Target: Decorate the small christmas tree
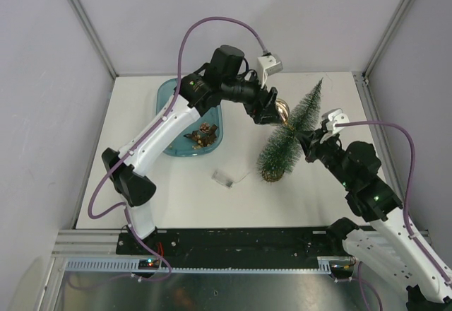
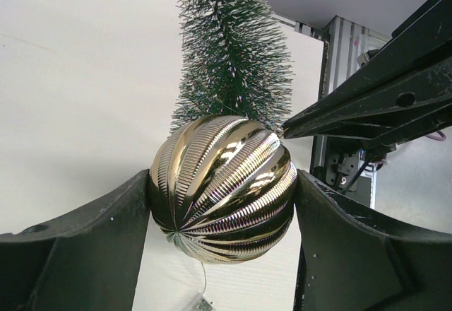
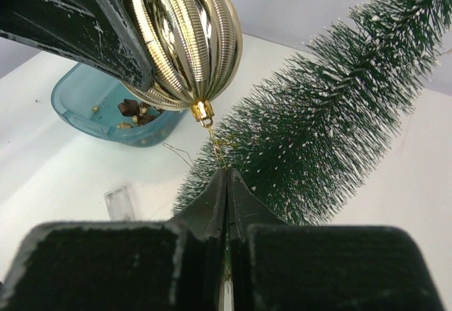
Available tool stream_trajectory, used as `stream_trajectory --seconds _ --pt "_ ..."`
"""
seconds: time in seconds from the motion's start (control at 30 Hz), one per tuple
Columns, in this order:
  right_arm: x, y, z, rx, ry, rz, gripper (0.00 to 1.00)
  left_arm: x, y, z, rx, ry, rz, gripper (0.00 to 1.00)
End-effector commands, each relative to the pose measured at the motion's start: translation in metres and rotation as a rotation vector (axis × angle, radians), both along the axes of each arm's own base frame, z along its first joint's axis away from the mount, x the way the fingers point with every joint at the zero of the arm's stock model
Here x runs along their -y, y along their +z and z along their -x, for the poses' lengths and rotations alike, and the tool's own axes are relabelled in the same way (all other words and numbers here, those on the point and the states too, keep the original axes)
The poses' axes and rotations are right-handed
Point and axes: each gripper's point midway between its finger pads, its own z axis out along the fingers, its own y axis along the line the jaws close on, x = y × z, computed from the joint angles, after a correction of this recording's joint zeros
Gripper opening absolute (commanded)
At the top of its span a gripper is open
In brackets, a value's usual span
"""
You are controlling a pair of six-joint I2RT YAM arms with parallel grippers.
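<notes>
White table [image 1: 176, 198] bears tree [image 1: 293, 131] — grey walls [image 1: 42, 78].

Left gripper [image 2: 222, 184] clamps a shiny gold ribbed ball ornament [image 2: 222, 201], one black finger on each side (the ribs converge at its lower left). Just behind the ball: small christmas tree [image 2: 233, 49], dark green bottle-brush bristles with frosted tips, over the white table [image 2: 70, 78]. Right gripper [image 2: 296, 122] comes in from the right, jaws pressed together, tip at the ball's upper right against the bristles.

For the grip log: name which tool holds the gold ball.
The left tool: its fingers clamp the ribbed gold ball on both sides. The right tool is shut, tips at the ball's thread.
</notes>
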Motion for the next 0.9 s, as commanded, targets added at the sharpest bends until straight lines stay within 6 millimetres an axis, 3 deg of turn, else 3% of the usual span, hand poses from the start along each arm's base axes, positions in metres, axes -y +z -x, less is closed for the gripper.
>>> stream_trajectory --seconds 0.0,0.63,0.87 --pt "0.005 0.018 0.001 0.041 -0.027 0.008 0.0 0.005 0.002 -0.004 0.011 0.004 0.022 0.38" --pt "0.002 0.012 0.001 0.017 -0.032 0.018 0.0 0.004 -0.013 0.0 -0.02 -0.002 0.01 0.38" --pt "0.003 0.018 0.002 0.041 -0.035 0.009 0.0 0.004 -0.003 -0.002 -0.001 0.01 0.031 0.37"
